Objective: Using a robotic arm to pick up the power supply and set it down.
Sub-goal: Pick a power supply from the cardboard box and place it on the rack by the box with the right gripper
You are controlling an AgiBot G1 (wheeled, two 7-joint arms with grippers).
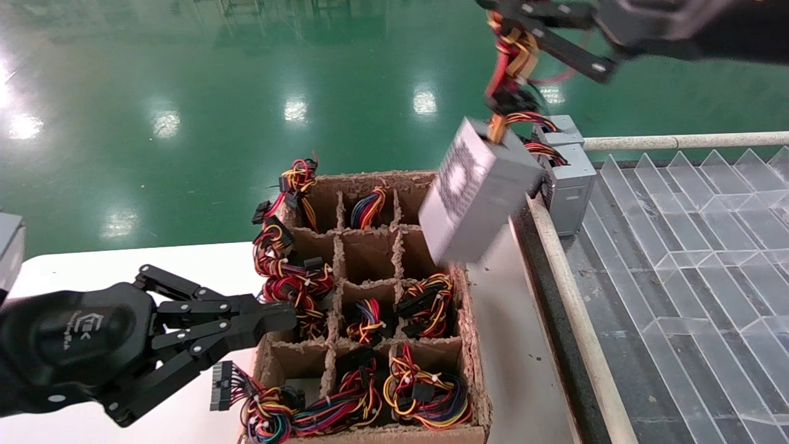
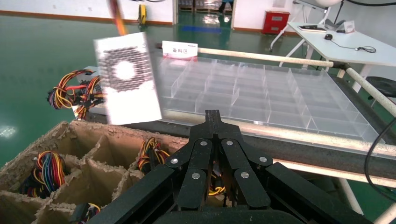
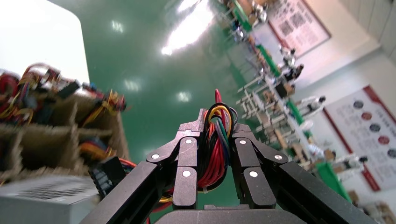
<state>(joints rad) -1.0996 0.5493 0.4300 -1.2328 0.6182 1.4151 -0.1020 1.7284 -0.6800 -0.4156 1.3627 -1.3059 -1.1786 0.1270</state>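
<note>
Held still well above the white counter [image 1: 92,265], the left gripper [image 1: 286,317] is showing a white "TEK" logo, its jaws closed on nothing beside the cardboard divider box [image 1: 474,345] full of wire bundles. Farther off, the right gripper [image 3: 215,128] is clamping the red wire bundle [image 3: 215,158], and the power supply [image 1: 478,197] is dangling tilted above the box's far corner, near two grey boxes [image 1: 570,185].
</note>
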